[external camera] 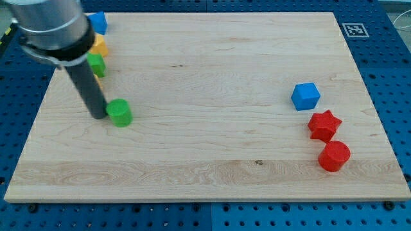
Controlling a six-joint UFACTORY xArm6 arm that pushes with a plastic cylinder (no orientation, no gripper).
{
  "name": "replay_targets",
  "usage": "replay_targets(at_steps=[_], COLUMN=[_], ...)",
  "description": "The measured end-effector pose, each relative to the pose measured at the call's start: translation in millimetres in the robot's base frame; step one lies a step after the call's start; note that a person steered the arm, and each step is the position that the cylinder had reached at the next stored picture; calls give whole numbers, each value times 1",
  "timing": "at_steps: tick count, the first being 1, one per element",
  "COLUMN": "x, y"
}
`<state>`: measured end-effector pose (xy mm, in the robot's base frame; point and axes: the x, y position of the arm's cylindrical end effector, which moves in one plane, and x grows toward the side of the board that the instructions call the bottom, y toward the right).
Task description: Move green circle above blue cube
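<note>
Wooden board [205,77] | my tip [98,116] touching green circle [119,113], on its left | blue cube [306,96] far right

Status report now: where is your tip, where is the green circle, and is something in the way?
My tip at green circle, on its left side. Blue cube far toward the view's right. Nothing between them.

My tip [98,117] rests low at the view's left, rod leaning slightly.
</note>
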<state>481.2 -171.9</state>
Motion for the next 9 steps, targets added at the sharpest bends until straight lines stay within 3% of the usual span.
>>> replay_targets(at_steps=[2,4,6,9], x=[40,16,16,11], y=[49,99,80,106])
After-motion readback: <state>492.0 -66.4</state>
